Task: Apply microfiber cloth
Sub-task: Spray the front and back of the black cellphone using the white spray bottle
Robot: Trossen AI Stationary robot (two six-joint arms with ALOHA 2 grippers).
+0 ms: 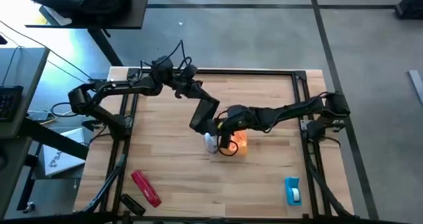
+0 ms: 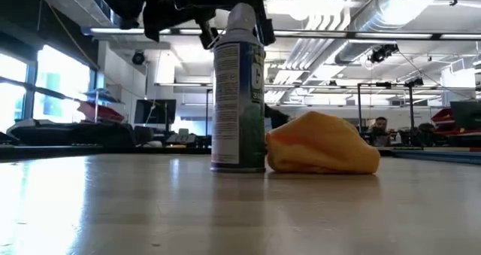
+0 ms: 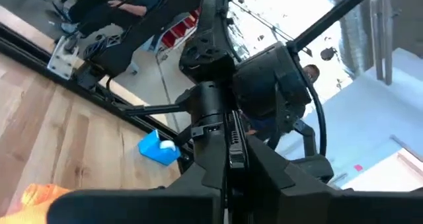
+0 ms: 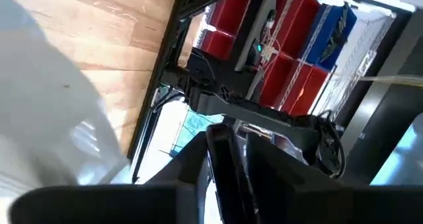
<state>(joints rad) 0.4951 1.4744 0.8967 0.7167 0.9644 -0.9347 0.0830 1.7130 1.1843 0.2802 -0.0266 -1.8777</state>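
High view puts both of your grippers over the middle of the table [image 1: 264, 184]: the right gripper [image 1: 221, 130] comes in from the right side, the left gripper [image 1: 200, 123] just beside it. The microfiber cloth [image 1: 238, 142] lies bunched on the wood directly below and slightly to the outer side of the right gripper, touching or nearly touching an upright spray can [image 2: 237, 89], as the low view confirms. In that view the can's top sits right up among the dark arm parts, so the right gripper appears to be just above the can, at a flat black object held between the two grippers; the right wrist view shows a pale curved surface close against that arm's fingers, consistent with this. The left gripper is closed on the black object. My judgement: the cloth is not yet in hand. You should steady the black object with the left gripper, bring the right gripper down onto the cloth's highest fold, and pinch deep enough to lift the whole bunch. A red tool [image 1: 145, 187] and a blue object [image 1: 293, 190] lie well apart from both grippers.
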